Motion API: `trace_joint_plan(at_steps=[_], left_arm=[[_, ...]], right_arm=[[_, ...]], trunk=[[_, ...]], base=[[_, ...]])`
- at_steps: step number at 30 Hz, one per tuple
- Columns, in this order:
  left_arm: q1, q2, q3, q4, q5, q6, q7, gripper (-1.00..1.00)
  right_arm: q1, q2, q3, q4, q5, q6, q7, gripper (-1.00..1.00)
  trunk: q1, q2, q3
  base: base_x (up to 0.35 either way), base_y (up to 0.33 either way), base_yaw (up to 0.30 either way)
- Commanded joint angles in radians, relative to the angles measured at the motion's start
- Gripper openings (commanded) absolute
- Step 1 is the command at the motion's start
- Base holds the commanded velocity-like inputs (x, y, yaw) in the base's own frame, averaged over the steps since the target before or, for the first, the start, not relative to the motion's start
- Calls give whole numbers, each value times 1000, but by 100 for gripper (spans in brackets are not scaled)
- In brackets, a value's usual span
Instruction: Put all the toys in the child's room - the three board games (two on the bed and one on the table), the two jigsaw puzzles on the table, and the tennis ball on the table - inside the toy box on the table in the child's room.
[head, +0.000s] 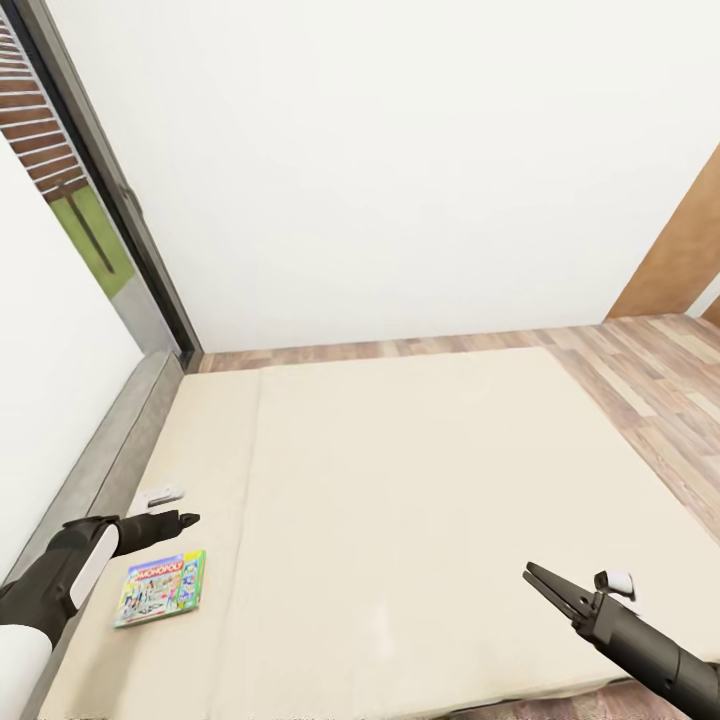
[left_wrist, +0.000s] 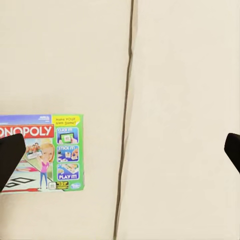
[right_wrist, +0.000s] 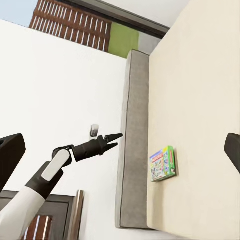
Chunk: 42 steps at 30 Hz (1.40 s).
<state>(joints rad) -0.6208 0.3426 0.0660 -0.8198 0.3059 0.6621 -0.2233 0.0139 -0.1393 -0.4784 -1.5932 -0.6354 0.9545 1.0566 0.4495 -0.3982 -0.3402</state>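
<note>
A green Monopoly board game (head: 160, 587) lies flat on the cream bed (head: 420, 480), near its left edge. My left gripper (head: 190, 519) hovers just beyond the box and above it, open and holding nothing. In the left wrist view the box (left_wrist: 42, 152) sits beside one dark finger (left_wrist: 10, 160). My right gripper (head: 540, 582) hangs open over the near right part of the mattress, far from the box. The right wrist view takes in the box (right_wrist: 162, 164) and the left gripper (right_wrist: 116, 136) above the bed's edge.
A grey side frame (head: 110, 460) runs along the bed's left, against a white wall. A dark-framed window (head: 90, 200) with a brown slatted fence outside stands at the far left. Wood-plank floor (head: 650, 400) and a wood-panel door (head: 680, 250) lie to the right.
</note>
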Motion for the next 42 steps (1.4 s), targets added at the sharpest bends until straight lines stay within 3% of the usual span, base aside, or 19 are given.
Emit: trace_joint_plan(at_steps=[1, 22, 42], left_arm=[[0, 0, 3, -1, 1, 7, -4, 100], [0, 1, 2, -1, 0, 5, -2, 100], [-3, 13, 4, 0, 0, -43, -1, 100]], right_arm=[[0, -1, 0, -1, -1, 4, 1, 100], [0, -3, -1, -1, -1, 4, 3, 100], [0, -1, 0, -2, -1, 4, 3, 100]], trunk=[[1, -2, -3], [1, -2, -37], [1, -2, -69]], base=[[0, 0, 1], [0, 0, 0], [0, 0, 0]])
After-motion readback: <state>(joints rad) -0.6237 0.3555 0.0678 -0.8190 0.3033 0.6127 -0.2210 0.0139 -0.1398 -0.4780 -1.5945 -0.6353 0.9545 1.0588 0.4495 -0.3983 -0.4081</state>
